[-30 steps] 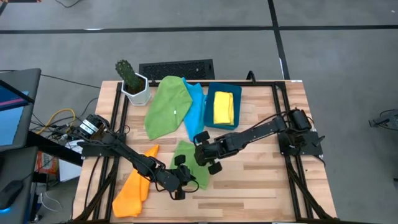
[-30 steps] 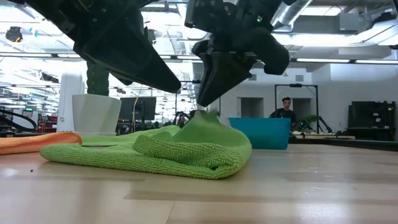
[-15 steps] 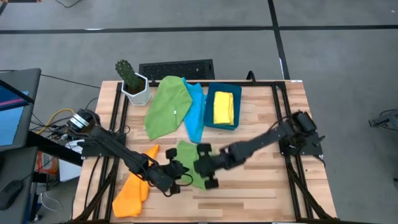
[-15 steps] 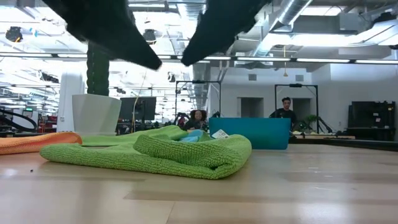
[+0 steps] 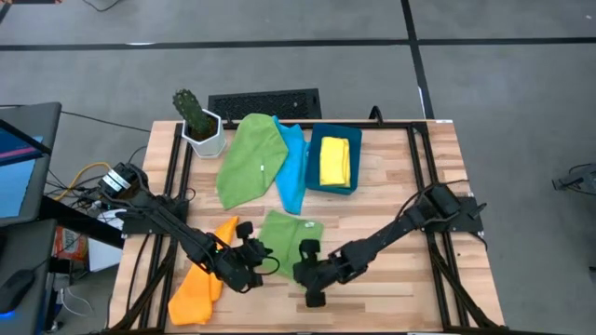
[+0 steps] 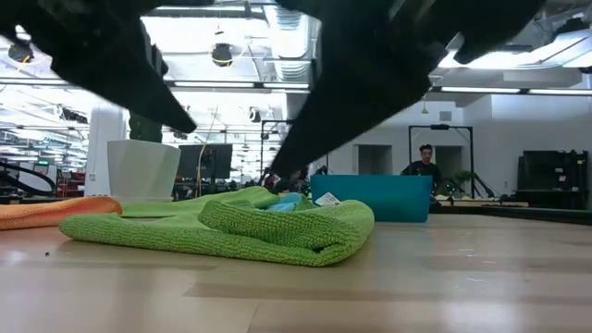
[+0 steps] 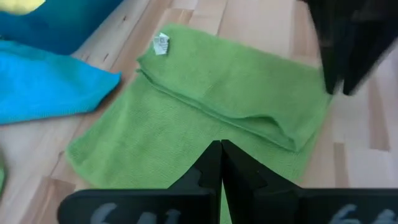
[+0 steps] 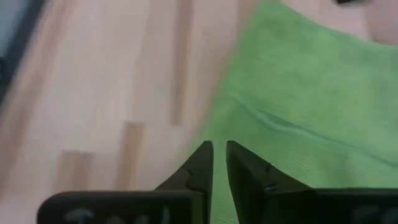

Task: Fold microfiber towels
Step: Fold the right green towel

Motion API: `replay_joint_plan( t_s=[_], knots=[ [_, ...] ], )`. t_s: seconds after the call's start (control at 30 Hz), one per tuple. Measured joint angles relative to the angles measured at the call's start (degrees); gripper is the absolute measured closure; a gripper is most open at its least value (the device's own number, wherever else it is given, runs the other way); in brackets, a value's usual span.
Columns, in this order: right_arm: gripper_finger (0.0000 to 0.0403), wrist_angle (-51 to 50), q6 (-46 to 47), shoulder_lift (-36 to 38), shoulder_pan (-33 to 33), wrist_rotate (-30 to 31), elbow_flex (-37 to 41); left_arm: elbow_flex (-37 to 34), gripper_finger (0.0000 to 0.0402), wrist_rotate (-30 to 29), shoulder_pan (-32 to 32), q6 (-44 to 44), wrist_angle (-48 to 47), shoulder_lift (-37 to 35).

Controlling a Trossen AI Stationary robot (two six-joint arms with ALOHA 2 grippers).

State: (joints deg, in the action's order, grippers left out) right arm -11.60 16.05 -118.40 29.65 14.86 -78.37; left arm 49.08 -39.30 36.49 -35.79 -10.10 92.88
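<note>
From table height both arms were only dark blurs cut off at the top edge. The folded green towel [image 6: 231, 231] hid most of the blue cloth [image 6: 282, 202] behind it. From above, the left arm covered part of the orange towel [image 5: 197, 284]. The small tag [image 7: 161, 44] on the green towel was too small to read.

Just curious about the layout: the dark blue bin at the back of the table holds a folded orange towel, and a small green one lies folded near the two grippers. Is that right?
Nearly. The towel in the bin is yellow, as the high view shows; the orange towel lies at the table's front left. The folded green towel does lie near both grippers.
</note>
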Motion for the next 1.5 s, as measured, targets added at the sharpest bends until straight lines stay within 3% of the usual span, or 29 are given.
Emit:
replay_joint_plan(
  t_s=[0.4,0.63,1.0,1.27,1.5],
  knots=[
    [0.0338,1.4,1.9,-1.9,1.8,-2.3,-0.1,-2.5,0.0401,2.0,0.0,-1.8,5.6,0.0],
    [0.0351,0.0,2.1,0.9,1.7,7.0,-1.1,-2.5,0.0401,2.0,0.0,-1.7,5.2,0.0],
    [0.0385,2.0,5.1,-4.7,1.5,-0.7,-0.9,-2.5,0.0401,2.9,0.0,-1.9,4.8,0.0],
    [0.0373,1.1,4.9,-4.6,2.6,-1.3,-1.9,-2.5,0.0401,3.0,-0.1,-1.9,4.8,0.0],
    [0.0387,1.4,3.6,-4.5,2.2,8.5,-4.7,-2.5,0.0401,3.0,-0.1,-1.6,4.8,0.0]
  ],
)
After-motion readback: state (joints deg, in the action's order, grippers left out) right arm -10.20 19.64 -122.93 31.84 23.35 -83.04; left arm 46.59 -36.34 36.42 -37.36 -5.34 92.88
